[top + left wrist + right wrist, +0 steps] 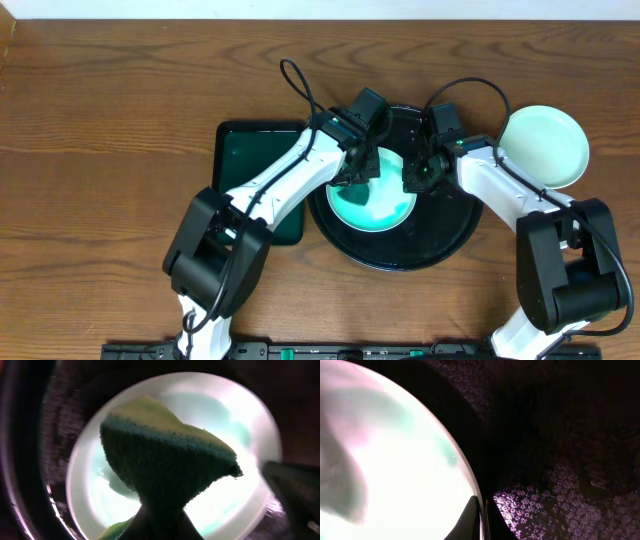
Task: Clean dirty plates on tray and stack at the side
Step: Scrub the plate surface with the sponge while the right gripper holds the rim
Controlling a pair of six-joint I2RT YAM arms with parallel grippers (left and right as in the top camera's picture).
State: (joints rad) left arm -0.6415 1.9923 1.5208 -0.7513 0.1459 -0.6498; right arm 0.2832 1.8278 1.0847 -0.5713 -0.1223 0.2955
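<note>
- The left claw (160, 522) is clamped tight on a sponge (165, 455) (yellow on one face, dark green scouring layer on the other). It pinches the sponge at its narrow lower end, so the sponge flares out beyond the fingers.
- The sponge hangs over the plate (225, 505), which lies inside the black tray (440, 235), left of the tray's middle in the overhead view. I cannot tell whether the sponge actually touches the plate.
- The right claw (481, 519) is closed on the right-hand rim of the plate, with the thin edge caught between its two fingers.
- A teal-green smear (447, 452) sits on the plate close to that rim (the rest of the surface is washed out by glare).
- A second plate (545, 147), pale and round, rests on the counter (100, 120) just beside the black tray's right edge, apart from both claws.
- A rectangular green tray (245, 150) lies on the counter just left of the black tray, partly under the left arm.
</note>
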